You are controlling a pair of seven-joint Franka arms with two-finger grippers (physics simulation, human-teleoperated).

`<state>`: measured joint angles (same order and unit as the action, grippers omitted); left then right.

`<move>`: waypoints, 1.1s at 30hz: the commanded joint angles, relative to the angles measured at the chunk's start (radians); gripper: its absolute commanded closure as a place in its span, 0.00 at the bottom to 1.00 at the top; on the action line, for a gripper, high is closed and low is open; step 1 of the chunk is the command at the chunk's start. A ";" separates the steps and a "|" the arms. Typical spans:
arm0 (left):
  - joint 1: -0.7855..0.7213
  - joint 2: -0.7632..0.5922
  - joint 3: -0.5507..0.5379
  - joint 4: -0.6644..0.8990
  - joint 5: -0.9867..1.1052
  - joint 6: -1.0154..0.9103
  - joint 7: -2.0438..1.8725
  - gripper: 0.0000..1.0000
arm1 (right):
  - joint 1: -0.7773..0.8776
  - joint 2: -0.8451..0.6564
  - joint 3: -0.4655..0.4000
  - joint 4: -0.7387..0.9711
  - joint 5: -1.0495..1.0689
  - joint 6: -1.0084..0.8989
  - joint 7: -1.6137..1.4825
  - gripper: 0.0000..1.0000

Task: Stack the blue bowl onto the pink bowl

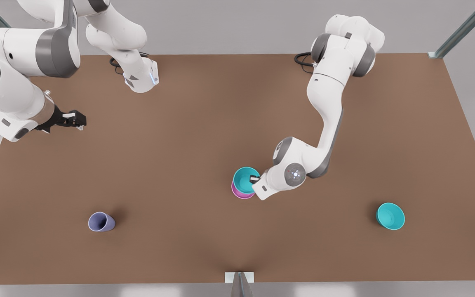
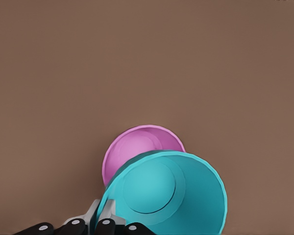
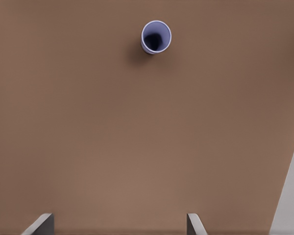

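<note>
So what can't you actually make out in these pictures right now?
- Whether the blue bowl already sits in the pink bowl: it covers most of it in the left wrist and front views.
- The left gripper: cut off by the left wrist view's edge, but shut on the bowl's rim.
- The right gripper: only two spread fingertips show in the right wrist view.

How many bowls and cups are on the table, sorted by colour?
Teal bowls: 2, one held over the pink one by the left gripper, another alone toward the front view's right
Pink bowls: 1
Lavender cups: 1
Total: 4

The right gripper waits open, away from them all.
</note>
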<state>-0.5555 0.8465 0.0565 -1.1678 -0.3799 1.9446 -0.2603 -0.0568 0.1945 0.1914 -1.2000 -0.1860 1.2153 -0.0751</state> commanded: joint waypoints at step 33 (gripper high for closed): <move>0.011 -0.397 0.359 0.080 0.250 -0.742 0.173 0.00 | 0.000 0.003 0.000 -0.001 0.002 -0.003 -0.031 0.00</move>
<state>-0.5449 0.4671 0.4023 -1.1325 -0.2278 1.5856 -0.3316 -0.0567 0.1991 0.1914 -1.2019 -0.1845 1.2116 -0.1002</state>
